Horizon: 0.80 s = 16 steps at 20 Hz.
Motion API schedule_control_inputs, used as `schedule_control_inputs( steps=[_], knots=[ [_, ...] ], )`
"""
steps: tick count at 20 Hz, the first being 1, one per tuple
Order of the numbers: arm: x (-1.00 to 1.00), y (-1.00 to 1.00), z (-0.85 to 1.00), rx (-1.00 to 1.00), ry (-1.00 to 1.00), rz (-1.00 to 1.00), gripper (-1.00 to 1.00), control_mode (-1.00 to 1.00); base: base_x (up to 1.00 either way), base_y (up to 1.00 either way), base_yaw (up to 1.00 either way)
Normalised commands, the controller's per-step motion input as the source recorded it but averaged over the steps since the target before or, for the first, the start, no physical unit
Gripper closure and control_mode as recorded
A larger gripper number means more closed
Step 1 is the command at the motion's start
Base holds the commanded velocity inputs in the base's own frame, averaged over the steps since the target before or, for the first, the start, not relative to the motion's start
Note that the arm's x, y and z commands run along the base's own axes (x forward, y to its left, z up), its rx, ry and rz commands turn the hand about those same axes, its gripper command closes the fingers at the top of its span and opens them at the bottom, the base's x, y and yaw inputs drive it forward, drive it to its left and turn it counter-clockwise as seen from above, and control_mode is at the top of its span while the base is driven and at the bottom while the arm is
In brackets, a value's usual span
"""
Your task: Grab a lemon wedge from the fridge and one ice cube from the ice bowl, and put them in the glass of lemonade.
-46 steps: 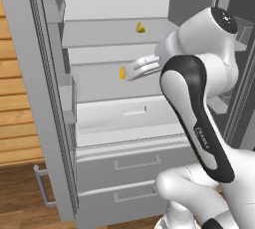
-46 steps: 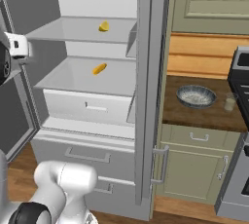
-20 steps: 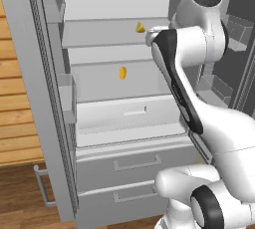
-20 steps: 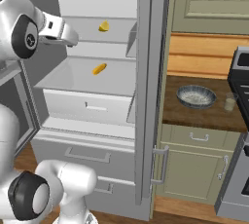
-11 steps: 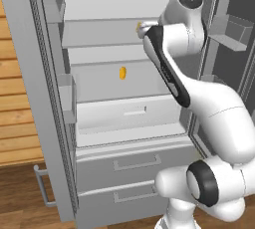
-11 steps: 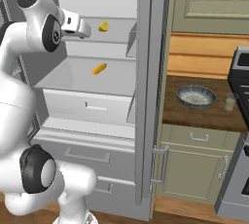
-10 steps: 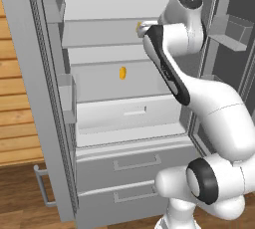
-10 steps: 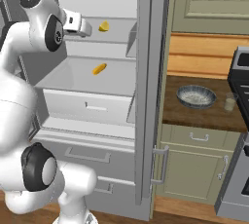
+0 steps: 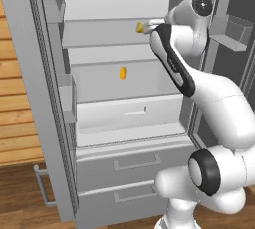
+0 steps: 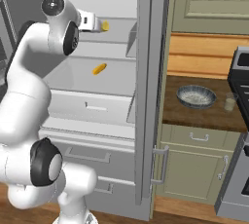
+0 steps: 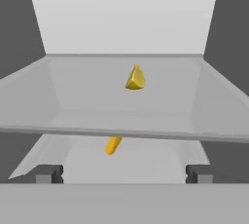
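Left base view: my arm reaches up into the open fridge (image 9: pixel 124 98), and my hand (image 9: pixel 145 26) sits at the level of the upper shelf (image 9: pixel 99 33), right beside the lemon wedge (image 9: pixel 139 27), which lies on that shelf. From this side I cannot make out any gap between them. A small orange piece (image 9: pixel 122 72) lies on the shelf below, above the white drawer (image 9: pixel 129 116).

Right base view: my hand (image 10: pixel 95 24) points at the lemon wedge (image 10: pixel 105 25) on the upper shelf, very close to it. The orange piece (image 10: pixel 99 68) lies on the lower shelf. Past the fridge door (image 10: pixel 148 91), on the brown surface (image 10: pixel 194 116), the ice bowl (image 10: pixel 196 96) sits with the glass of lemonade (image 10: pixel 229 102) near it on its right, apart from it.

Hand view: my fingertips (image 11: pixel 48 174) stand wide apart at the bottom corners, holding nothing. The lemon wedge (image 11: pixel 135 78) rests on the glass shelf (image 11: pixel 121 116) ahead, centred between them. The orange piece (image 11: pixel 113 145) shows through underneath.
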Motion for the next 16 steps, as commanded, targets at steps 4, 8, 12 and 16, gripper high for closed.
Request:
schedule_control_inputs(
  steps=[4,8,12,16],
  knots=[
    [0.53,0.00,0.02,0.00,0.00,0.00,-1.00,-1.00,0.00,0.00,0.00],
    [0.61,0.00,0.00,0.00,0.00,0.00,-1.00,-1.00,0.00,0.00,0.00],
    [0.60,0.00,0.00,0.00,0.00,0.00,-1.00,-1.00,0.00,0.00,0.00],
    [0.53,0.00,0.00,-0.01,0.01,0.00,-1.00,-1.00,0.00,0.00,0.00]
  ],
)
